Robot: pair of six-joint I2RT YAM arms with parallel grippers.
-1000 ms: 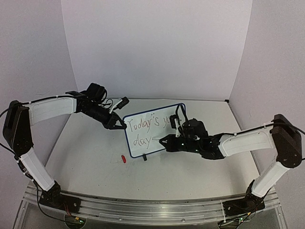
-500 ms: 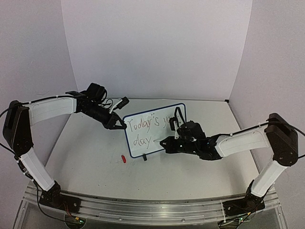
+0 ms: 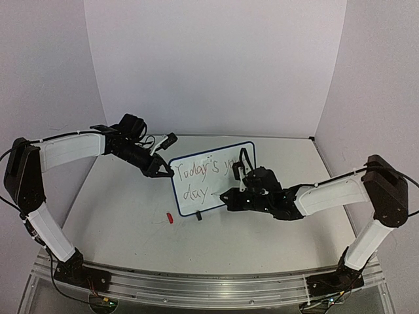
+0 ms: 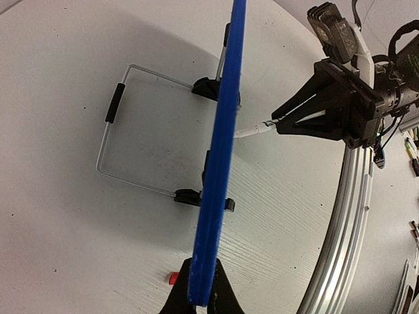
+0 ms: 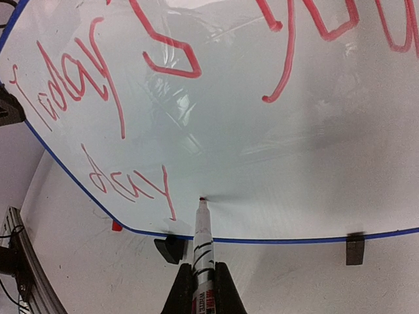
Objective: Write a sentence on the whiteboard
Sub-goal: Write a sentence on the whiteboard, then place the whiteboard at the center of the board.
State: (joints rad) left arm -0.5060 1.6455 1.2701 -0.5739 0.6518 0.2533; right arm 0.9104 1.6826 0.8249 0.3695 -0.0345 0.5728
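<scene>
Two grips: left end effector [image 3: 165, 173] pinches the whiteboard [image 3: 219, 186] edge, right end effector [image 3: 227, 195] clamps a marker [image 5: 201, 229] (tip beside "day"); pushing hard could tilt the whiteboard, smearing the sentence [image 3: 196, 171]

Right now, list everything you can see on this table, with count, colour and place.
table: one, white.
whiteboard: one, white with blue frame, upright mid-table.
sentence: one, red, two lines on the whiteboard.
marker: one, white barrel, tip at the whiteboard.
small red piece: one, on the table before the whiteboard.
wire stand: one, silver, behind the whiteboard.
left tool: one, black, shut on the whiteboard's edge.
right tool: one, black, shut on the marker.
</scene>
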